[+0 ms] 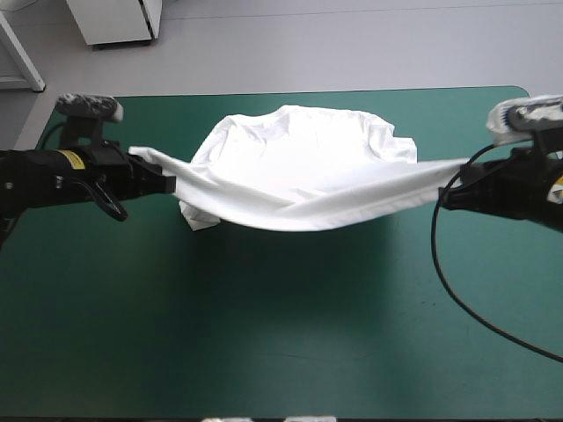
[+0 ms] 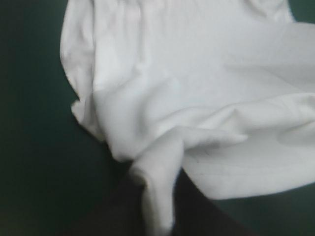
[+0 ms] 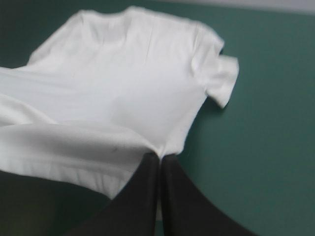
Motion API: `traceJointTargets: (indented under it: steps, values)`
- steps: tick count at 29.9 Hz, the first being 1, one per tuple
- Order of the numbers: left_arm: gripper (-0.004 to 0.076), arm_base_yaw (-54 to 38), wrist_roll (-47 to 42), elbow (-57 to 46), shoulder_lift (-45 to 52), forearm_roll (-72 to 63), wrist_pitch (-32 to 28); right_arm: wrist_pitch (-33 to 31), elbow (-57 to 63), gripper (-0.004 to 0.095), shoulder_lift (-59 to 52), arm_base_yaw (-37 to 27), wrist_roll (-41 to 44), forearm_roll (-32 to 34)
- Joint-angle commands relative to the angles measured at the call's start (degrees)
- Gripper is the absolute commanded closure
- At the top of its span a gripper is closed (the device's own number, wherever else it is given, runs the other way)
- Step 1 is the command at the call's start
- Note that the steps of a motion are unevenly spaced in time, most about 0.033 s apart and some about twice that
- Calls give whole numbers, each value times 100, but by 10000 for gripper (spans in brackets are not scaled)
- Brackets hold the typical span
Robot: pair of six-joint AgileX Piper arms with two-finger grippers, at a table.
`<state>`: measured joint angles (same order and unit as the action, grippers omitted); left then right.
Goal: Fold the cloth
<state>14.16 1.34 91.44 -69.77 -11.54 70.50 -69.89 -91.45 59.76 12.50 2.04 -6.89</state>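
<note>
Both near corners of the T-shirt (image 1: 299, 167) are lifted off the teal-green counter (image 1: 264, 316).
The left claw (image 1: 172, 183) and the right claw (image 1: 445, 193) each pinch one tight; the rest sags between them.

T-shirt (image 1: 299, 167): white, short-sleeved, partly lifted. The near edge is raised off the desk (image 1: 264, 334) and stretched in a sagging band from the left side to the right. The remainder slopes down and lies creased on the desk's far half, centred, with one sleeve (image 1: 398, 145) spread toward the right edge.
</note>
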Motion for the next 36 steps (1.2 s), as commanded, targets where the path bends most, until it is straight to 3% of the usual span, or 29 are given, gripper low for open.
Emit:
traceJointTargets:
  steps: [1,7,16,21,25,32,36]
  values:
    - [733,27,196,1105,153,-52,-552,389,-1252,925,136,-11,-356,446]
    - [733,27,447,2357,153,-97,-1348,627,-3070,924,692,-11,-771,545]
    - [733,27,1054,3365,153,-727,-2940,2381,-5041,920,1425,-11,-1415,-14]
    - [733,27,1371,3577,153,-1228,-3472,3081,-5831,919,1698,-11,-1698,-217]
    - [733,27,1560,3653,153,-1460,-3638,3006,-6033,919,1760,-11,-1714,-204]
    - [733,27,1604,3653,-263,-1460,-3430,2034,-5996,919,2224,-11,-1516,-191]
    - [733,27,1604,3653,-769,-1368,-3374,1916,-5996,919,2717,-11,-1516,-116]
